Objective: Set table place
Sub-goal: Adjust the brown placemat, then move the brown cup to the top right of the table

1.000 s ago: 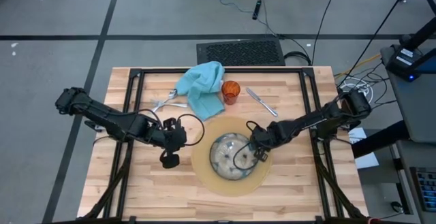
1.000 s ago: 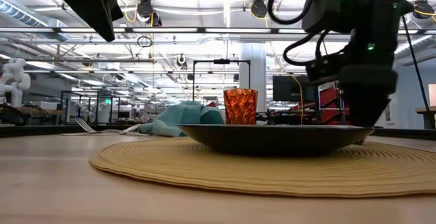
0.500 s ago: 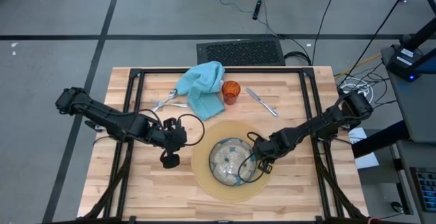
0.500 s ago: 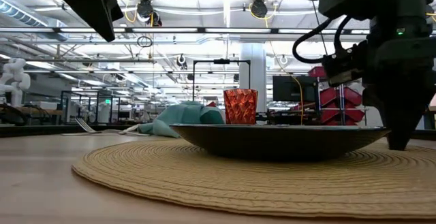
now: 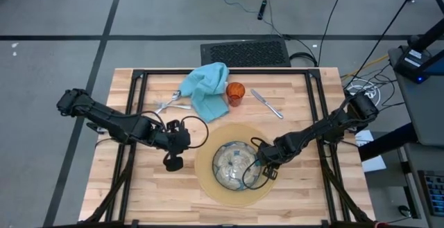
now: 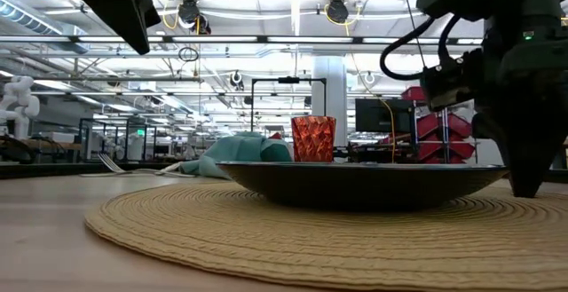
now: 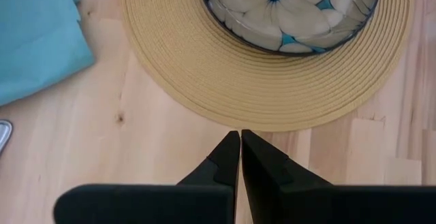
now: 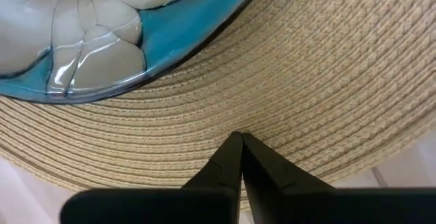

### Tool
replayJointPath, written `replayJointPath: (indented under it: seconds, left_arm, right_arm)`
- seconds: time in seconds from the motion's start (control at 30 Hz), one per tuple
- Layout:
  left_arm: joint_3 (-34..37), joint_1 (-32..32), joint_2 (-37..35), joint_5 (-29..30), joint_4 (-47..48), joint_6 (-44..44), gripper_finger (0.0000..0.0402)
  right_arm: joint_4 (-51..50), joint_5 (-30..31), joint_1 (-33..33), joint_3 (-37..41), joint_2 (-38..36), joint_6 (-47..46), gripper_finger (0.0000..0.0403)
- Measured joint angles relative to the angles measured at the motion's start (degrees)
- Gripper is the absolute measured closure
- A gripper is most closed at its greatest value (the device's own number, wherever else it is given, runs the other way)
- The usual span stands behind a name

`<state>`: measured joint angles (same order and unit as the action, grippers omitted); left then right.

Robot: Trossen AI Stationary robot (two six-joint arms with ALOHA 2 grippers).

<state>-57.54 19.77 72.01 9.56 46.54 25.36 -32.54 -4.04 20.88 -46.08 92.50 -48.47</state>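
Since a second ago the right arm has dragged the woven tan mat (image 5: 236, 164) and the flower-patterned glass bowl (image 5: 232, 163) on it toward the near edge of the worktop (image 5: 298, 93), and a little to the left — the bowl's centre now sits lower in the overhead view than it did. Its right gripper (image 8: 240, 138) stands tip-down on the mat just beside the bowl's rim, at about three o'clock from the bowl, its fingers (image 8: 257, 161) pressed together with no gap and nothing between them. From table height the dark gripper's tip touches the mat's weave at the bowl's right.

Over at nine o'clock from the mat, the left gripper (image 5: 173, 163) hangs above bare wood, near the mat's edge but not touching it. Its fingers (image 7: 219, 163) are also pressed flat together, empty.

Farther back on the worktop, around twelve o'clock from the bowl, lies the rest of the place setting — the crumpled teal cloth napkin (image 5: 205, 89), with the small orange cup (image 5: 235, 93) upright just beside its right edge. A silver fork (image 5: 170, 102) and what looks like a spoon beside it lie at the napkin's left, partly tucked against the cloth. The knife (image 5: 266, 103) lies at an angle to the right of the cup, well apart from the mat.
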Motion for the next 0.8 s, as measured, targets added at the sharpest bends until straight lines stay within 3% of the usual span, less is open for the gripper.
replayJointPath:
  seconds: [0.2, 0.47, 0.8]
  left_arm:
    - [0.00, 0.00, 0.00, 0.00, 0.05, 0.00, 0.0402]
    - [0.02, -0.02, 0.00, 0.00, 0.07, -0.09, 0.0402]
    - [0.02, -0.02, 0.00, 0.23, 0.07, -0.72, 0.0402]
  right_arm:
    - [0.93, 6.92, -0.08, -0.01, -5.44, -0.43, 0.0403]
    - [1.56, 10.78, 0.17, -0.09, -11.71, -0.29, 0.0391]
    - [11.23, 15.54, 0.26, -0.16, -17.58, 11.16, 0.0341]
